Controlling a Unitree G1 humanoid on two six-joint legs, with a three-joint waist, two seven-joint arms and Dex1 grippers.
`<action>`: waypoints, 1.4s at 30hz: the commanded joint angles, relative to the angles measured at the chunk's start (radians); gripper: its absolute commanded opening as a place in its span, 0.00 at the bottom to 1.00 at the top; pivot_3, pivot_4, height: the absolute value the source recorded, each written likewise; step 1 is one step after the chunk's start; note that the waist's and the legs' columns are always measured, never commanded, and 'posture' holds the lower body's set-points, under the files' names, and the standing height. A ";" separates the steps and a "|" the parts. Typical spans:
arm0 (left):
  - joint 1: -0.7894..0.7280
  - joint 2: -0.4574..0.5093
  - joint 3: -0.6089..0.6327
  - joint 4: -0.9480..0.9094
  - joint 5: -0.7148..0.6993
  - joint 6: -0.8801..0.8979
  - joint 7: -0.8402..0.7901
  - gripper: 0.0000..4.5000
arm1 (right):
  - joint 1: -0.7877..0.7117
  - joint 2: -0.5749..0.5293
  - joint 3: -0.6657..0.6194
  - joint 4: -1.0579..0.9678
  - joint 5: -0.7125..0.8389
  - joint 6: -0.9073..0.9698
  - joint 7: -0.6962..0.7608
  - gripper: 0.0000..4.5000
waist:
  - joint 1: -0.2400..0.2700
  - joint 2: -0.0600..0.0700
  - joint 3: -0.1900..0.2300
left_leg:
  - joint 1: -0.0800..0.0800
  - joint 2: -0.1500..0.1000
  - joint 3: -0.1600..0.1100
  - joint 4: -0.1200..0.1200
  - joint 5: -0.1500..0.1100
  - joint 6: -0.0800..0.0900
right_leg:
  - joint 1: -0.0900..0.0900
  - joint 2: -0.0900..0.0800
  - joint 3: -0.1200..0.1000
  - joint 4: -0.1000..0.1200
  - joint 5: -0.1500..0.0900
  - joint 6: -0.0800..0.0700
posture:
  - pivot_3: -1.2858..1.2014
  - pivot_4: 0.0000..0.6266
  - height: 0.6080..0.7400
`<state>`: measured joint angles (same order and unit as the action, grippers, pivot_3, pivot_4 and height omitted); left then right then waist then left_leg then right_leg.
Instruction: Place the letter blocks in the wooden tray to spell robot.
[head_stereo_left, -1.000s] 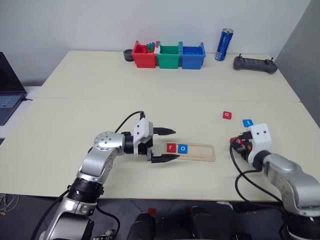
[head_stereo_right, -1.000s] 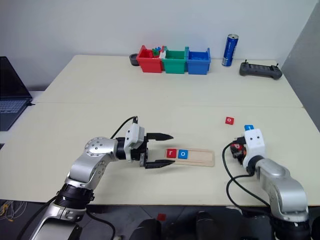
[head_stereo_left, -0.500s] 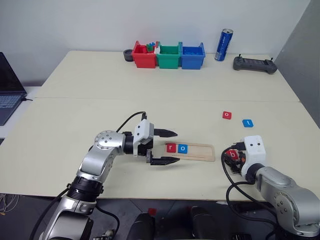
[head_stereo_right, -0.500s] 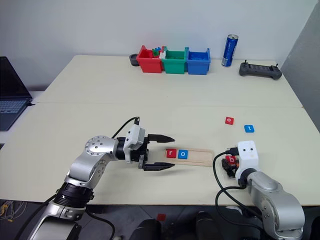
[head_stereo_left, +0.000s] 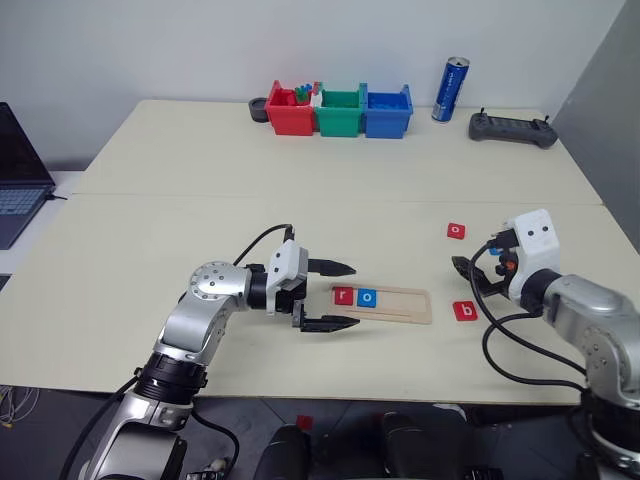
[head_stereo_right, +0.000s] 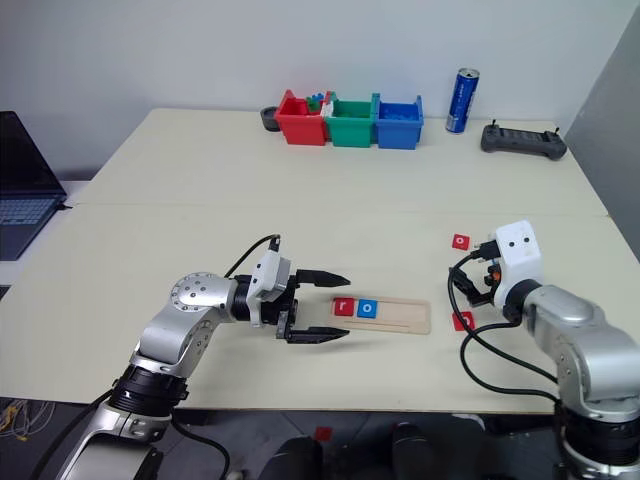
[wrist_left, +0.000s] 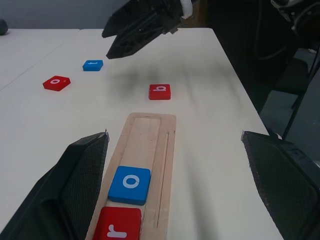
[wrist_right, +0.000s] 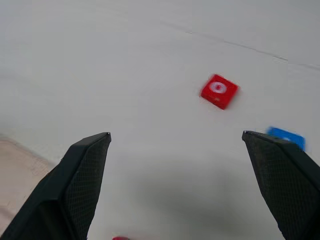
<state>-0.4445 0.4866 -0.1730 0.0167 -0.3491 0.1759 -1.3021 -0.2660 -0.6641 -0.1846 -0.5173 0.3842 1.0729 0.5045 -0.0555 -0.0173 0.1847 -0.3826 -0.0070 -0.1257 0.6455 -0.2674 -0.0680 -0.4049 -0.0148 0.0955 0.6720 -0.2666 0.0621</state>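
The wooden tray (head_stereo_left: 381, 303) lies on the cream table (head_stereo_left: 300, 200) in front of the robot, with a red "r" block (head_stereo_left: 344, 295) and a blue "o" block (head_stereo_left: 367, 297) seated side by side at its left end — the rest of the groove is bare. The left gripper (head_stereo_left: 333, 295) points along the table at that end of the tray, its two black fingers spread wide, one beyond and one nearer than the tray's end, neither touching tray or blocks. To the right of the tray, just off its far end, a red "b" block (head_stereo_left: 465, 311) lies flat on the table. The right gripper (wrist_left: 142, 27) hangs above the table a little beyond that block, its fingers apart and holding nothing. Farther out sit a red "o" block (head_stereo_left: 456, 230) and, beside it, a blue "t" block (wrist_left: 93, 65) — both loose on the table, well clear of either gripper's fingers.
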 joint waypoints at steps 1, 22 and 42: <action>-0.023 -0.004 -0.013 0.008 -0.001 -0.027 -0.016 1.00 | 0.088 -0.167 0.083 0.080 -0.048 -0.356 0.297 0.99 | 0.003 0.000 0.000 | 0.000 0.000 0.000 0.000 0.000 0.000 | 0.000 0.000 0.000 0.000 0.000 0.000 | 0.52 0.24 1.00; 0.005 -0.002 -0.027 -0.030 -0.006 -0.032 -0.014 1.00 | -0.078 -0.250 0.308 0.714 -0.212 -1.053 0.807 0.99 | 0.001 -0.001 0.001 | 0.000 -0.001 0.002 0.000 0.000 0.000 | 0.002 -0.003 0.001 -0.006 0.001 0.001 | 0.52 0.24 1.00; 0.020 0.012 -0.022 -0.062 -0.011 -0.016 -0.017 1.00 | -0.126 -0.228 0.298 0.703 -0.203 -0.987 0.804 0.32 | 0.000 -0.001 0.001 | 0.001 -0.001 0.002 0.001 0.000 0.000 | 0.002 -0.003 0.001 -0.005 0.001 0.001 | 0.52 0.24 1.00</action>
<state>-0.4252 0.4917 -0.1979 -0.0081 -0.3474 0.1686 -1.3185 -0.3676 -0.8944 0.1396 0.2335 0.1673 0.0612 1.3162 -0.0557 -0.0183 0.1853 -0.3819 -0.0075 -0.1233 0.6465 -0.2674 -0.0681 -0.4030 -0.0176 0.0960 0.6676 -0.2658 0.0629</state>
